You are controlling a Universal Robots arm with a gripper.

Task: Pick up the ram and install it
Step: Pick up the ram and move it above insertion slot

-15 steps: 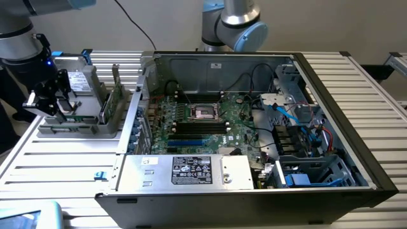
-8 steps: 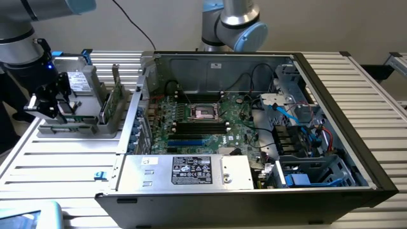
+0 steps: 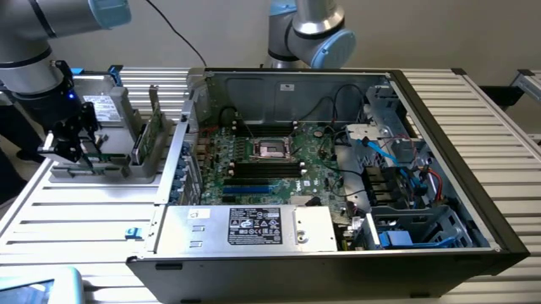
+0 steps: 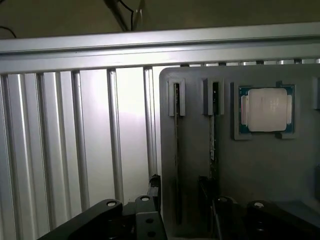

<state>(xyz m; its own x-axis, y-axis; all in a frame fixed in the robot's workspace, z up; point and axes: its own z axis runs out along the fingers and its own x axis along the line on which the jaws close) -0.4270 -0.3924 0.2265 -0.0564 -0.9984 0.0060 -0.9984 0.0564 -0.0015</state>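
Observation:
The ram (image 4: 176, 150) stands on edge in a narrow slot of the grey parts holder (image 4: 195, 165), seen as a thin dark line. A second thin stick (image 4: 213, 135) stands in the slot beside it. My gripper (image 4: 179, 192) hangs open just above the holder, one dark fingertip (image 4: 154, 184) on each side of the first slot, touching nothing. In the exterior view the gripper (image 3: 72, 151) is low over the holder (image 3: 59, 172) at the exterior view's left, and its fingers cover the slots. The motherboard's memory slots (image 3: 266, 168) lie in the open computer case.
A square silver processor chip (image 4: 265, 110) sits in a recess of the holder. A grey drive with a white sticker (image 3: 106, 109) and upright green boards (image 3: 146, 139) stand on the holder too. The case wall (image 3: 182, 145) rises right beside it. A second robot arm (image 3: 308, 31) stands behind the case.

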